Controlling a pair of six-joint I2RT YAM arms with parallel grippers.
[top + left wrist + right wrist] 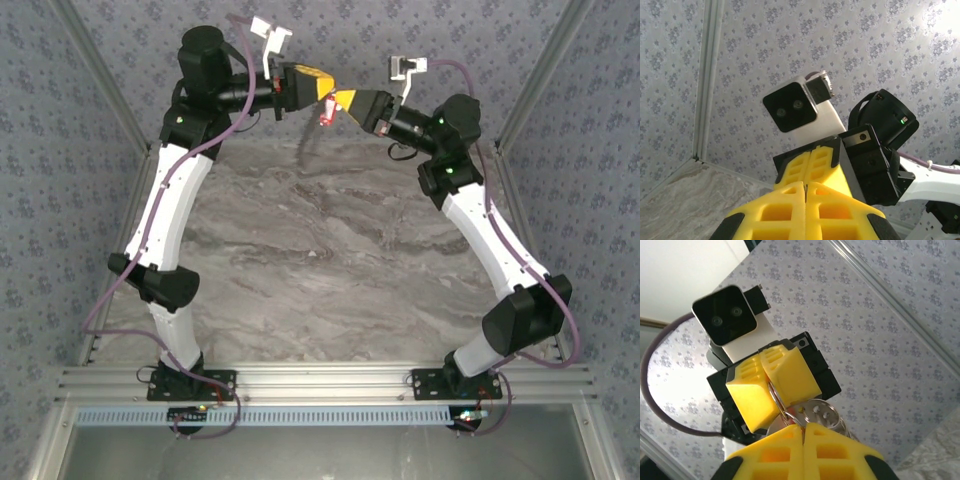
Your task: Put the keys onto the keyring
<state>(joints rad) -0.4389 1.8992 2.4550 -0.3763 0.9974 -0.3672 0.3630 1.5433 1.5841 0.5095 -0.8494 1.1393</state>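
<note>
While L claw [772,387] pinches keyring [774,397], key [325,117] dangles.

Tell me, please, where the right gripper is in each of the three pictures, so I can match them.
Top view: right gripper, upper middle, tip to tip with the left gripper.
Left wrist view: right gripper, lower middle, facing the camera.
Right wrist view: right gripper, bottom middle, yellow fingers shut.
Shared landmark: the left gripper, shut on the keyring.

Grey marble-patterned tabletop [330,250] fills the centre. Blue-grey floral wallpapered walls [60,120] rise at 9, 12 and 3 o'clock. An aluminium rail [330,380] crosses at 6 o'clock.
</note>
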